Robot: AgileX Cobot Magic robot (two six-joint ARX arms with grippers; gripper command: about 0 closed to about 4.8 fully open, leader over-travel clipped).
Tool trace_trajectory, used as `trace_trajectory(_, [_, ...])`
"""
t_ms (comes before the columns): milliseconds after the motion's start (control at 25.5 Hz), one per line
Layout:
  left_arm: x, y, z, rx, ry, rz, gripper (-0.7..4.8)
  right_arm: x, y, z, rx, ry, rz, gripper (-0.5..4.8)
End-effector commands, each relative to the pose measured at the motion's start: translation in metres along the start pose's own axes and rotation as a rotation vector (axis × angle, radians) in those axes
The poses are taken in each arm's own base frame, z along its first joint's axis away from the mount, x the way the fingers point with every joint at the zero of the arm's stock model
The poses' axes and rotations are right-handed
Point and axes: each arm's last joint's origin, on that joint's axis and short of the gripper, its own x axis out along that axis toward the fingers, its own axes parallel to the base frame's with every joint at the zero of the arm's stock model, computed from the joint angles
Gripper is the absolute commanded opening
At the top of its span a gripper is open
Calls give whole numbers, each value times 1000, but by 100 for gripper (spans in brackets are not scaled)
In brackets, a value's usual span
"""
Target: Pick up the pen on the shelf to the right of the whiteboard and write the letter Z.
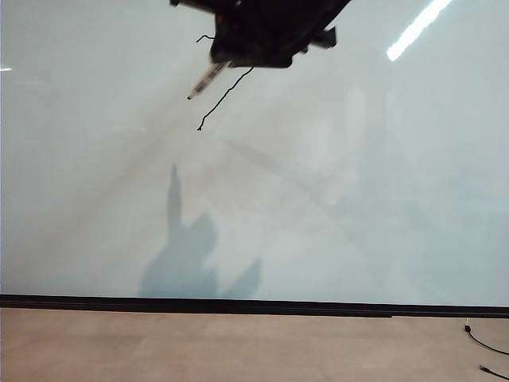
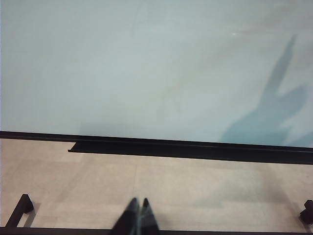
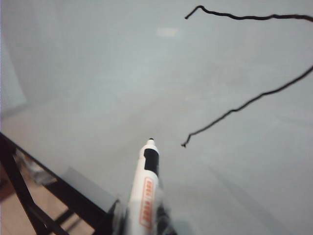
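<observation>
Ink already marks the whiteboard [image 1: 334, 199]: the letter Z [image 1: 225, 92] has its top stroke and its long diagonal down, but no bottom stroke shows in any view, so the figure reads as unfinished. In the exterior view part of the top stroke is hidden behind the right claw [image 1: 227, 62], which hangs near the upper edge of the picture, above the diagonal's upper end.

The right claw is closed around the pen [image 1: 206, 80], a white marker with an orange label and a dark tip. The right wrist view shows the pen [image 3: 144, 193] pointing toward the board with its tip beside the lower end of the diagonal [image 3: 247, 103] but apart from it; whether the tip touches the board surface cannot be told from these pictures, though the gap beside the line suggests it is not drawing at this instant.

The left claw [image 2: 138, 213] sits low over the beige floor [image 2: 171, 196], well away from the writing, its two fingers pressed together and holding nothing. The black strip along the board's lower edge [image 2: 195, 149] lies ahead of it.

Judged from this, picking up the pen is done and roughly two thirds of the letter is written. What is left is the bottom stroke, running sideways from the diagonal's lower end.
</observation>
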Motion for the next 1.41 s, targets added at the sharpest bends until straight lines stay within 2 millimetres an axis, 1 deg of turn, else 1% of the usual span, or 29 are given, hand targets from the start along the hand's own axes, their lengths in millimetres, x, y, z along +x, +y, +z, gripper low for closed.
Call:
trace_trajectory(39, [0,0,1,5,-8,-1,-4,11,1,-4,44,-62,8,-6])
trace_trajectory(235, [0,0,1,5,-8,0,-5,22,-6,-15,73,-73,-12,-6])
trace_trajectory(431, [0,0,1,5,-8,0,-4,31,-12,-19,84,-66,-16,-6])
trace_trajectory(862, [0,0,1,5,-8,-1,-4,33,-20,-22,78,-38,-37,-6])
trace_trajectory(1254, [0,0,1,5,-8,0,-4,38,-24,-31,98,-16,-33,-6])
trace_trajectory(1411, [0,0,1,5,-8,0,-5,38,-25,-31,98,-22,-35,-6])
